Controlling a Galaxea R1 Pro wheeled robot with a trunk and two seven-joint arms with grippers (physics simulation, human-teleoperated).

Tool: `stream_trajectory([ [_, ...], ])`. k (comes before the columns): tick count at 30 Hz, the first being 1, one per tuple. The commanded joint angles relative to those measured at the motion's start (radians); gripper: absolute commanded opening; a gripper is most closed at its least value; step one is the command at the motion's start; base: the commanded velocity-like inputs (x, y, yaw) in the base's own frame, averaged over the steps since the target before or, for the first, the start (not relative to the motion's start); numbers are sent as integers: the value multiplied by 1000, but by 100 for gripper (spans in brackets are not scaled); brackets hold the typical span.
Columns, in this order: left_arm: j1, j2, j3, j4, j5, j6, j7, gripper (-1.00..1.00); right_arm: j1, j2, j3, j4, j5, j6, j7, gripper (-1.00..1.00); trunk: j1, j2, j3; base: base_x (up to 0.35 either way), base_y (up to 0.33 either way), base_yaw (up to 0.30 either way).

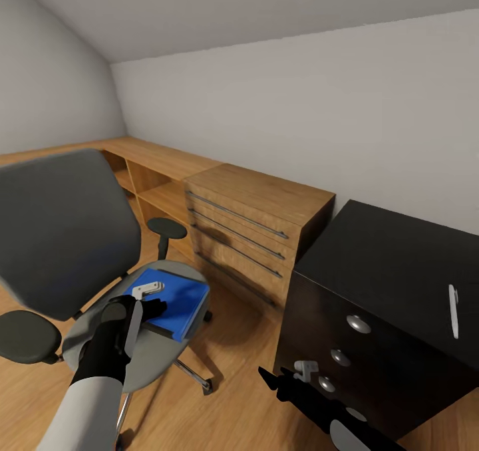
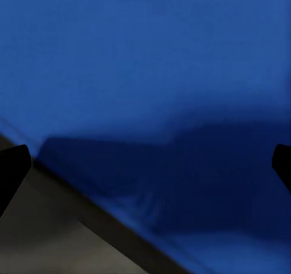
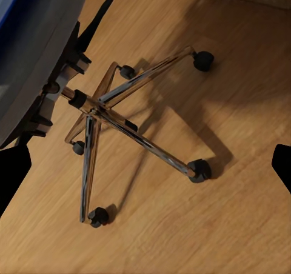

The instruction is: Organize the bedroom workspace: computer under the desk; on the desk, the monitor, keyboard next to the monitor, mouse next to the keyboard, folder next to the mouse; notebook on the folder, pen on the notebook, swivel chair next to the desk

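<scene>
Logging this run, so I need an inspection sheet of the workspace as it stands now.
Surface: black desk top, bare near the drawers.
Job's things: blue folder lies on the swivel chair seat; white pen lies on the desk.
Clutter: nothing seen.
Grippers: left gripper at the folder's edge, jaws spread; right gripper low beside the desk drawers, jaws apart, empty.
Cables: nothing seen.
Surroundings: wooden drawer cabinet, wood floor, grey walls.

The swivel chair (image 1: 150, 354) stands on the wooden floor (image 1: 226, 398) at the left, with the blue folder (image 1: 174, 301) flat on its grey seat. To the right, the black desk (image 1: 392, 265) carries a white pen (image 1: 454, 310) near its right edge.
</scene>
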Motion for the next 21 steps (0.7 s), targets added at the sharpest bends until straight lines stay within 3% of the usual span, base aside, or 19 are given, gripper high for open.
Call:
stream_trajectory([
  [1, -1, -1, 3, -1, -7, 4, -4, 100, -2, -1, 7, 0, -11, -7, 2, 100, 0, 0, -1, 0, 0, 0],
  [21, 0, 1, 4, -29, -8, 39, -4, 100, -2, -1, 8, 2, -10, -7, 1, 100, 0, 0, -1, -65, 17, 0],
])
